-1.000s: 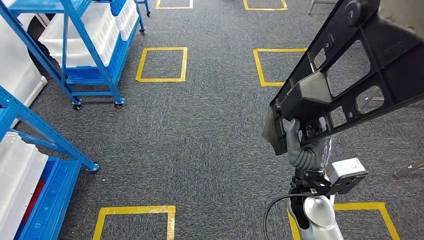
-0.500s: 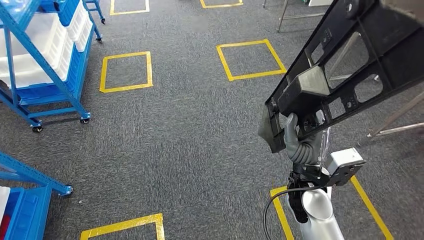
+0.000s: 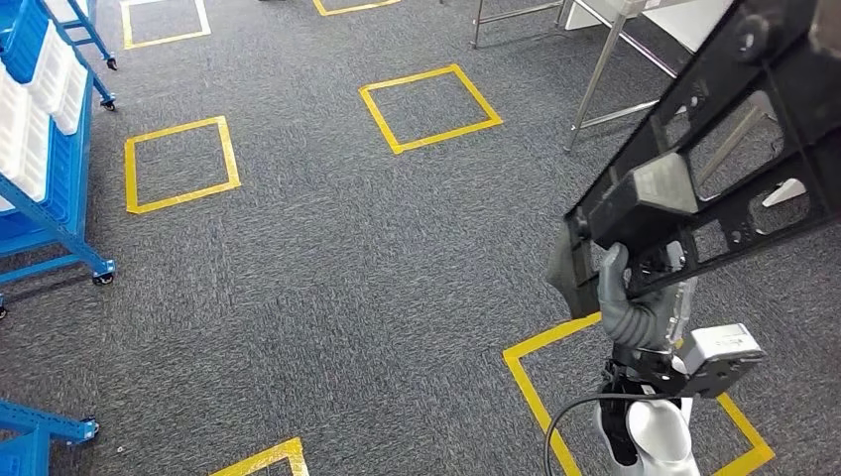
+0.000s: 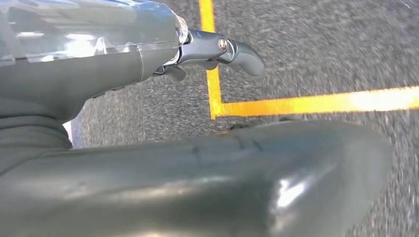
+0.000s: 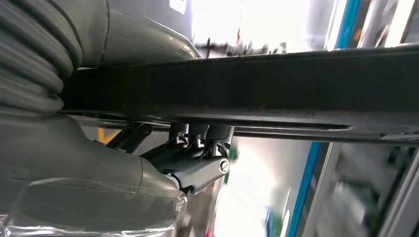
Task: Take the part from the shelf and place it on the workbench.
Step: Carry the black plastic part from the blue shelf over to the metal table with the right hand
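The right hand (image 3: 631, 302) sits at the lower right of the head view, fingers wrapped around the low end of the part (image 3: 714, 188), a long black plastic frame with open cut-outs. The part runs from the hand up to the upper right corner of the frame, tilted, held clear of the floor. In the right wrist view the part (image 5: 257, 86) crosses the picture as a dark bar, with the thumb on one side of it and the darker fingers (image 5: 197, 165) hooked against the other; the hand (image 5: 163, 163) grips it.

The left hand (image 4: 163, 98) shows in the left wrist view over the carpet. It holds nothing: a dark finger (image 4: 232, 49) reaches out, slightly curved, well apart from the thick thumb (image 4: 222, 182) in the foreground.

Floor: grey carpet (image 3: 327, 288) with squares of yellow tape. One yellow square (image 3: 429, 107) lies at upper centre, another (image 3: 180, 164) at upper left, and a third (image 3: 555, 387) under the right arm at lower right. A blue wheeled shelf (image 3: 50, 149) with white bins stands at the left edge. Metal table legs (image 3: 595, 79) rise at the upper right, beside the part's upper end; the tabletop itself is mostly out of frame. The background in the right wrist view is blurred.
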